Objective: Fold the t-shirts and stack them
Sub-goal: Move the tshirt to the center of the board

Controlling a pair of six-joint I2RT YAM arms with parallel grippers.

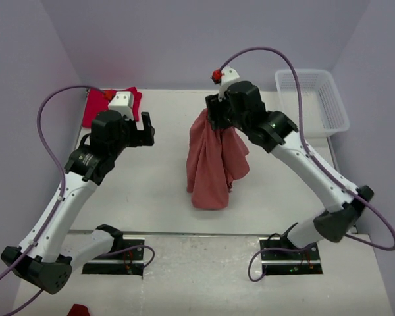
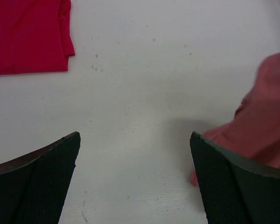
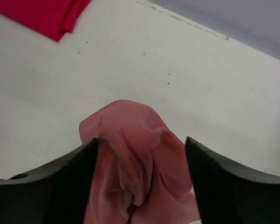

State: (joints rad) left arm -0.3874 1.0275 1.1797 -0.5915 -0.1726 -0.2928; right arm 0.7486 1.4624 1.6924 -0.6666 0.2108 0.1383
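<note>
Right gripper (image 3: 141, 149): jaws partly apart. A bunch of salmon-pink cloth fills the gap between them and touches both inner faces, with no visible squeeze on it. The wrist view shows the cloth rising in a rounded hump just past the fingertips.

Left gripper (image 2: 134, 135): jaws spread wide, nothing between them, nothing touched. It hangs over bare table (image 1: 151, 184).

Salmon-pink t-shirt (image 1: 210, 164): near the middle of the table, unfolded. Its upper end is gathered at the right gripper, and the rest falls in long vertical folds to a crumpled lower edge lying on the tabletop. In the left wrist view it shows at the right edge, beside the right-hand finger.

Red t-shirt (image 1: 95, 108): at the far left corner of the table, lying flat with straight folded edges. The left arm's wrist partly covers it in the overhead view. It is well apart from the pink shirt.

White mesh basket (image 1: 336, 105): at the far right corner of the table, upright, behind the right arm. No cloth is visible in it.
</note>
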